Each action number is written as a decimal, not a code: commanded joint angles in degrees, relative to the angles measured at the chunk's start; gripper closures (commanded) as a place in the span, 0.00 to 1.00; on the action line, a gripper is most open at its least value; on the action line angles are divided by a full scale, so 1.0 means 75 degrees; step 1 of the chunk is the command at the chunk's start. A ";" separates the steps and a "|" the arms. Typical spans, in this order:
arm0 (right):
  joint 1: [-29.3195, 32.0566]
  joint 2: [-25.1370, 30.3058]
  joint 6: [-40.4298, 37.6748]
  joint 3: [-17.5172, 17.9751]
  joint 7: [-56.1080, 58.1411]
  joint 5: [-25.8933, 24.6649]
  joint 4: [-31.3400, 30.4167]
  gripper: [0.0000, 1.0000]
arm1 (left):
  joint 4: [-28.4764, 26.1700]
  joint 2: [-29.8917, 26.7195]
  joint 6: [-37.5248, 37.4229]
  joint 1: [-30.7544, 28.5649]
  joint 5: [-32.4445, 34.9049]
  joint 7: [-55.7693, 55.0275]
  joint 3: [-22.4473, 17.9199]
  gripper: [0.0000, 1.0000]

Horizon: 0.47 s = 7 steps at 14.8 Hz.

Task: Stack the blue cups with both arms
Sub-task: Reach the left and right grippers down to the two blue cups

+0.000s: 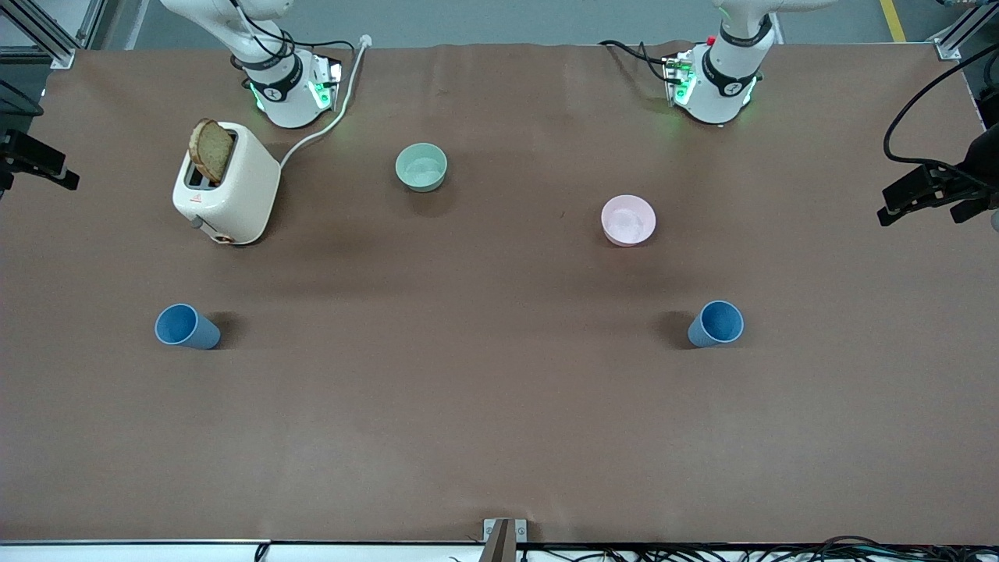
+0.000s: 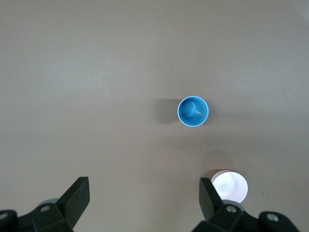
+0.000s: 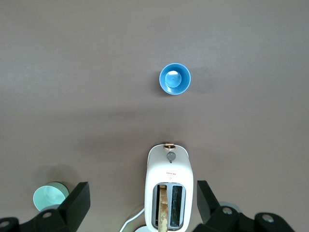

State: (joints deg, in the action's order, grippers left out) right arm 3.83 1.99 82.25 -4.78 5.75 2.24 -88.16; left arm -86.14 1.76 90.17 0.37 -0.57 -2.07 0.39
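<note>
Two blue cups stand upright on the brown table. One cup (image 1: 186, 326) is toward the right arm's end, the other cup (image 1: 716, 324) toward the left arm's end. Both grippers show in the front view; both arms rise out of it from their bases. In the left wrist view my left gripper (image 2: 145, 198) is open and empty, high over the table, with a blue cup (image 2: 193, 111) far below. In the right wrist view my right gripper (image 3: 142, 200) is open and empty, high over the toaster (image 3: 169, 188), with the other blue cup (image 3: 175, 79) far below.
A white toaster (image 1: 230, 191) with a slice of bread stands near the right arm's base, its cord running to the table's edge. A pale green bowl (image 1: 421, 166) and a pink bowl (image 1: 628, 220) sit farther from the front camera than the cups.
</note>
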 commanded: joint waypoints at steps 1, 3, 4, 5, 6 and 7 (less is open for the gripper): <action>-0.0019 0.0168 0.0002 0.0017 -0.0122 -0.0111 -0.0081 0.03 | 0.0129 -0.0024 -0.0176 -0.0073 -0.0065 -0.0028 0.0088 0.00; -0.0019 0.0168 -0.0010 0.0017 -0.0122 -0.0111 -0.0081 0.03 | 0.0129 -0.0025 -0.0176 -0.0073 -0.0077 -0.0075 0.0089 0.00; -0.0007 0.0168 -0.0010 0.0017 -0.0110 -0.0111 -0.0081 0.03 | 0.0129 -0.0024 -0.0176 -0.0097 -0.0077 -0.0052 0.0089 0.00; -0.0007 0.0168 -0.0010 0.0017 -0.0110 -0.0111 -0.0081 0.03 | 0.0129 -0.0013 -0.0176 -0.0097 -0.0077 -0.0063 0.0089 0.00; -0.0007 0.0168 -0.0010 0.0017 -0.0110 -0.0111 -0.0081 0.03 | 0.0129 -0.0001 -0.0176 -0.0097 -0.0077 -0.0087 0.0077 0.00; -0.0007 0.0156 0.0002 0.0005 -0.0110 -0.0111 -0.0081 0.03 | 0.0141 0.0034 -0.0176 -0.0085 -0.0042 -0.0087 0.0077 0.00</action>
State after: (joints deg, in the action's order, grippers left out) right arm 3.83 2.03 82.26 -4.79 5.75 2.24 -88.16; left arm -86.00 1.76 90.03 0.35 -0.57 -2.08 0.40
